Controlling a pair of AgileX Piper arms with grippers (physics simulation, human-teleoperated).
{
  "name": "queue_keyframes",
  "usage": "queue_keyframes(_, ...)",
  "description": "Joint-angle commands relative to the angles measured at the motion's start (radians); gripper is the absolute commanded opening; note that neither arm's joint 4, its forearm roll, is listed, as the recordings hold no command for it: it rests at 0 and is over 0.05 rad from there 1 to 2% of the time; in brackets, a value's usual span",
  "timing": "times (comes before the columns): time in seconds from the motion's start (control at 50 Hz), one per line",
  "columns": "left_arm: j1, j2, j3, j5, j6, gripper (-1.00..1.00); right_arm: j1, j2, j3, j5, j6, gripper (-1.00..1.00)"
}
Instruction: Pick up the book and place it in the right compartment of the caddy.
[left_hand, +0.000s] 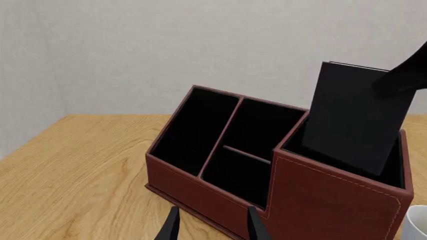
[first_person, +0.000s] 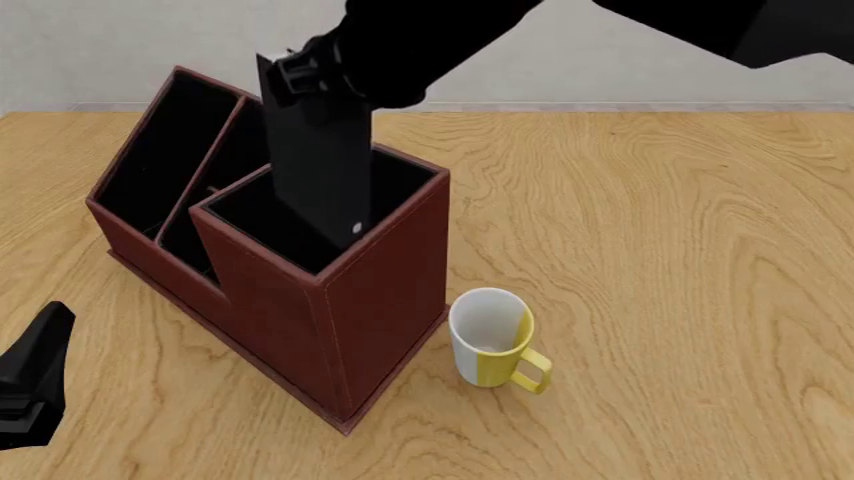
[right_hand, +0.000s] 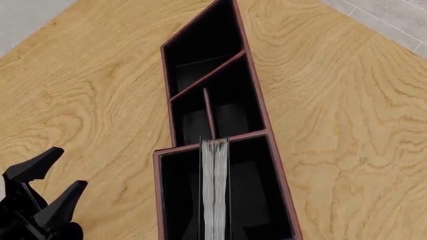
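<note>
Both arms are rendered matte black throughout, and the left gripper (right_hand: 50, 200) is tipped with tapered, wedge-shaped fingers (right_hand: 33, 167).

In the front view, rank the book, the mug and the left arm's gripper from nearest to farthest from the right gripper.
1. The book: held in the right gripper, its lower end down in the caddy's right compartment.
2. The mug: on the table just right of the caddy, toward the camera.
3. The left gripper: farthest, at the lower left corner.
</note>
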Motion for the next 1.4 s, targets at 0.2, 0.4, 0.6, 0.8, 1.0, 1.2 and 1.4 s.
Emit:
queue_keyframes(0.2, 0.000, 0.000, 0.000, 0.000, 0.000, 1.00, -0.002, -0.008, 0.025, -0.030, 0.018, -1.00)
queue_keyframes(0.4, 0.000, 0.000, 0.000, 0.000, 0.000, 1.00, -0.001, -0.011, 0.039, -0.040, 0.021, -1.00)
queue_keyframes(0.6, 0.000, 0.000, 0.000, 0.000, 0.000, 1.00, 0.006, -0.010, 0.056, -0.057, 0.024, -1.00)
queue_keyframes(0.8, 0.000, 0.000, 0.000, 0.000, 0.000, 1.00, 0.009, -0.009, 0.072, -0.071, 0.026, -1.00)
queue_keyframes(1.0, 0.000, 0.000, 0.000, 0.000, 0.000, 1.00, 0.015, -0.008, 0.076, -0.076, 0.031, -1.00)
queue_keyframes(1.2, 0.000, 0.000, 0.000, 0.000, 0.000, 1.00, 0.018, -0.004, 0.091, -0.090, 0.030, -1.00)
queue_keyframes(1.4, 0.000, 0.000, 0.000, 0.000, 0.000, 1.00, 0.026, -0.004, 0.100, -0.096, 0.036, -1.00)
